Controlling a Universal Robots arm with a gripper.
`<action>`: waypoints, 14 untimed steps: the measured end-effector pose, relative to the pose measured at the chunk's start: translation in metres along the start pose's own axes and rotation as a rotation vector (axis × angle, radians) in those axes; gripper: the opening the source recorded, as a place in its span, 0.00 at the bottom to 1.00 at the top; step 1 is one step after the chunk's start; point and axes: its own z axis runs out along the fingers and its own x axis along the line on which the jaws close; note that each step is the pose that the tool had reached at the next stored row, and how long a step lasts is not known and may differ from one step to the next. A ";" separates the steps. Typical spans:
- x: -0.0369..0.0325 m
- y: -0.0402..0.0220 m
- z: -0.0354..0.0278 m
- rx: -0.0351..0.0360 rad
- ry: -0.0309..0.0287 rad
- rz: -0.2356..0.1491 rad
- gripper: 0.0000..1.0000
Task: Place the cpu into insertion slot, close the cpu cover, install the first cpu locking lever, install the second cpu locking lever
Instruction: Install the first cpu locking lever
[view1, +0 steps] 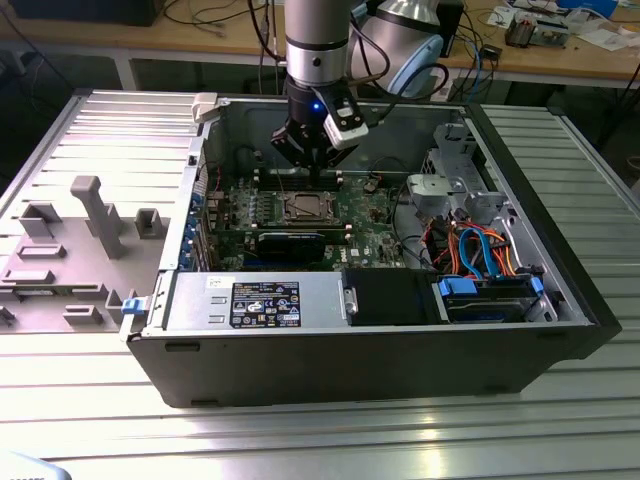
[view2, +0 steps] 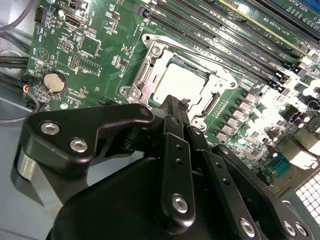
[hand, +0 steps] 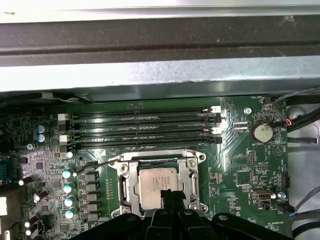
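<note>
The exterior view looks down from well back into the open black computer case (view1: 560, 330); both wrist views sit close above its green motherboard (view2: 95, 55) (hand: 240, 170), sharing the silvery socket.

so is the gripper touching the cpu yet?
Not yet. In the first wrist view the gripper overlaps the edge of the cpu, seated under the cover; the exterior view shows a gap.

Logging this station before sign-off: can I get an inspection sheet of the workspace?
Surface: ribbed metal table carrying an open computer case.
Job's things: cpu lies in its socket; cpu cover is down around it.
Clutter: grey fixture blocks at the exterior view's left.
Grippers: gripper low over the socket's edge, fingers together.
Cables: orange and blue leads by the drive bay.
Surroundings: wooden benches behind.
</note>
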 end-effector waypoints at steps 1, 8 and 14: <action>0.0015 0.0000 -0.0002 -0.0001 -0.0001 0.000 0.11; 0.0058 0.0005 -0.0014 0.0001 -0.0004 0.000 0.11; 0.0059 0.0005 -0.0023 0.0014 -0.0007 0.000 0.11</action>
